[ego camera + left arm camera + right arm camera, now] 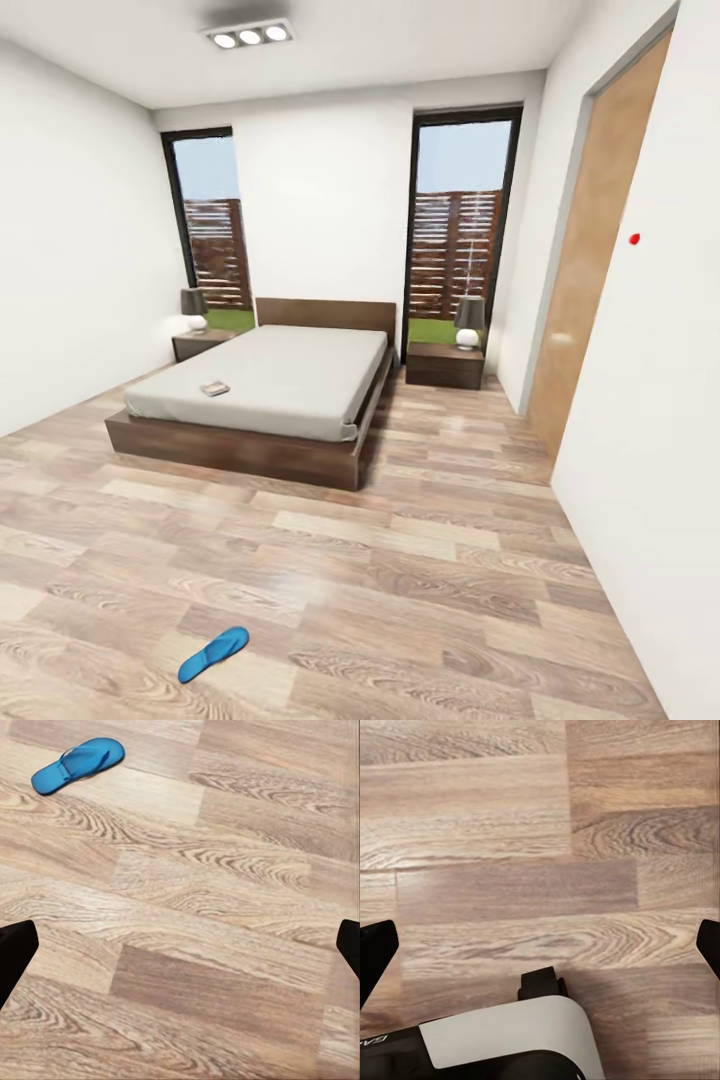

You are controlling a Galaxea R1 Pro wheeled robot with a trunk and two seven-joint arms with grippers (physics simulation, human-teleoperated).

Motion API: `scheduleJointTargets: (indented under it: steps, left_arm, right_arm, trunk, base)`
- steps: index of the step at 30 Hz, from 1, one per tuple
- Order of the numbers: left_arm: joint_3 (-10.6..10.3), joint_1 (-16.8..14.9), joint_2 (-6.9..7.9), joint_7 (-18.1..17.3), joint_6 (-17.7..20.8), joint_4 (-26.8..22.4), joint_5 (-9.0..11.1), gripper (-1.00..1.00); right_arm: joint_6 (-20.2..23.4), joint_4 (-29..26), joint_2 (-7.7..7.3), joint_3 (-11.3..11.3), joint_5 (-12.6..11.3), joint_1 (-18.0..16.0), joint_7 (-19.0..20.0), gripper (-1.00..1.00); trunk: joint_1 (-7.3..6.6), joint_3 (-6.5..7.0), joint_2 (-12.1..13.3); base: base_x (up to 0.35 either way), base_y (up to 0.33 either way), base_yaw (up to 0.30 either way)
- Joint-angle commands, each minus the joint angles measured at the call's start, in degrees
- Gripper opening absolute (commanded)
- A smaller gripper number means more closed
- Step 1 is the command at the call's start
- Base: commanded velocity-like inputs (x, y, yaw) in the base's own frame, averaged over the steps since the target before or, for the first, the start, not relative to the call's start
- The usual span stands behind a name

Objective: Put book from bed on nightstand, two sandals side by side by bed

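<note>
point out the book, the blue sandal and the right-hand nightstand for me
book [215,388]: head view, middle of its cover, lying on the bed.
blue sandal [213,654]: head view, middle of the sole, on the wood floor.
right-hand nightstand [444,366]: head view, its dark front face, below the lamp.

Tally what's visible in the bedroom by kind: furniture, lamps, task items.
Beds: 1, the bed
Nightstands: 2, the left nightstand and the right nightstand
Lamps: 2, the left lamp and the right lamp
Books: 1, the book on the mattress
Sandals: 1, the blue sandal on the floor
Total: 7
</note>
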Motion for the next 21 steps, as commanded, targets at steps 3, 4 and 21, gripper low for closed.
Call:
scheduleJointTargets:
  steps: [3, 4, 21]
  left_arm:
    - [0.15, -0.01, -0.03, -0.01, -0.14, 0.0, 0.0, 1.0]
    - [0.15, -0.01, -0.03, -0.01, -0.14, 0.0, 0.0, 1.0]
    - [0.14, -0.02, -0.03, -0.01, -0.14, 0.0, 0.0, 1.0]
  right_arm:
    - [-0.08, 0.05, 0.02, -0.18, -0.11, -0.05, 0.1, 1.0]
    - [-0.09, 0.06, 0.02, -0.18, -0.11, -0.05, 0.1, 1.0]
    - [-0.07, 0.01, 0.05, -0.07, 0.0, -0.05, 0.1, 1.0]
  trunk:
    - [0.0, 0.0, -0.03]
    - [0.0, 0.02, -0.03]
    - [0.0, 0.28, -0.03]
  base:
    - [0.0, 0.0, -0.295]
    - [0.0, 0.0, -0.295]
    - [0.0, 0.0, -0.216]
